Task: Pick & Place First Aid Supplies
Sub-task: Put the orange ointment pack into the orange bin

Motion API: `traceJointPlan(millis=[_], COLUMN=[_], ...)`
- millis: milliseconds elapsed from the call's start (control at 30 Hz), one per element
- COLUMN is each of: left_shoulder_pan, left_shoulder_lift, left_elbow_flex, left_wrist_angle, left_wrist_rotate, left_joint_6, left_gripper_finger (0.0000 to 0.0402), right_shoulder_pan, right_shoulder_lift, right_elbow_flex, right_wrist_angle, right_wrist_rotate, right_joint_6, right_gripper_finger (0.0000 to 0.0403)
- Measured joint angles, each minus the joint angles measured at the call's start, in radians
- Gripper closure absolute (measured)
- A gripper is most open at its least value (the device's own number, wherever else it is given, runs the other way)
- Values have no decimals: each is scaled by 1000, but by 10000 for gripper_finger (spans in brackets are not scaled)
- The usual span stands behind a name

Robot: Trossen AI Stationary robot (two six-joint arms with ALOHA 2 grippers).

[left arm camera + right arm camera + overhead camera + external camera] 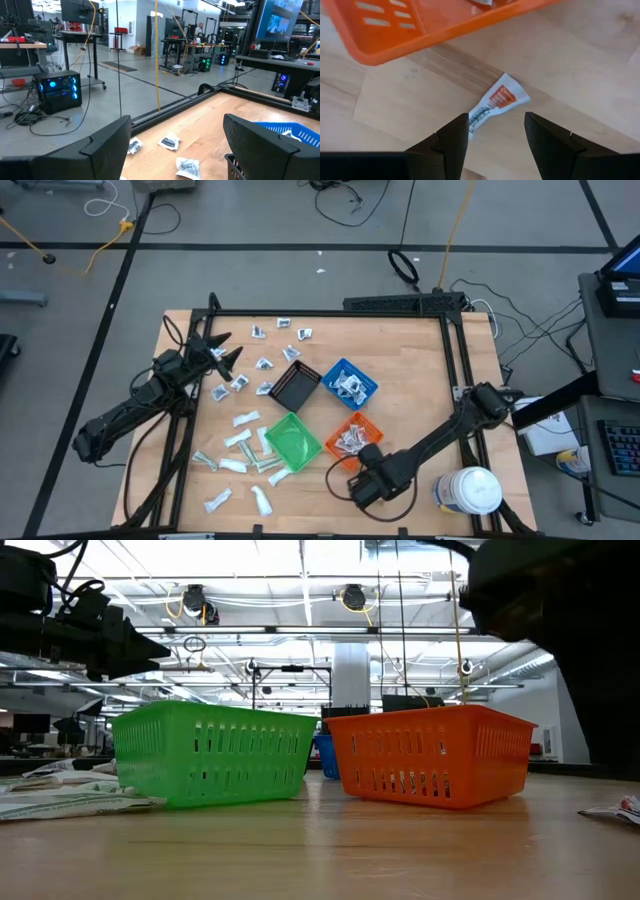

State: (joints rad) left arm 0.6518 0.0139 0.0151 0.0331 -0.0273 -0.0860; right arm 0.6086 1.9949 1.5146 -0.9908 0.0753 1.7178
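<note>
Four small bins sit mid-bench [420, 370]: a black one [295, 387] and a green one [292, 441] with nothing visible inside, a blue one [349, 383] and an orange one [354, 435] each holding a few white packets. Roughly twenty more packets [245, 418] lie loose on the wood, mostly left of the bins. The right pincer [496, 131] hangs open over one small white-and-orange packet [497, 102] just beside the orange bin. The left pincer [177, 145] is open, raised near the black bin. One white jar [468, 490] stands at the bench's right front.
</note>
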Motion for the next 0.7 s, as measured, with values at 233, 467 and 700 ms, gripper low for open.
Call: traceJointPlan(millis=[233,467,700], left_shoulder_pan=[0,0,0], left_shoulder_lift=[0,0,0], left_elbow_flex=[0,0,0], left_wrist_angle=[0,0,0], left_wrist_rotate=[0,0,0], left_joint_6=[0,0,0], left_gripper_finger=[78,78,78], right_shoulder_pan=[-6,-6,-6], right_shoulder_lift=[48,59,58], right_elbow_flex=[-3,-25,-35], right_wrist_angle=[44,106,104], right_wrist_rotate=[-2,-27,-50], right_joint_6=[-14,-32,-92], right_gripper_finger=[216,232,343])
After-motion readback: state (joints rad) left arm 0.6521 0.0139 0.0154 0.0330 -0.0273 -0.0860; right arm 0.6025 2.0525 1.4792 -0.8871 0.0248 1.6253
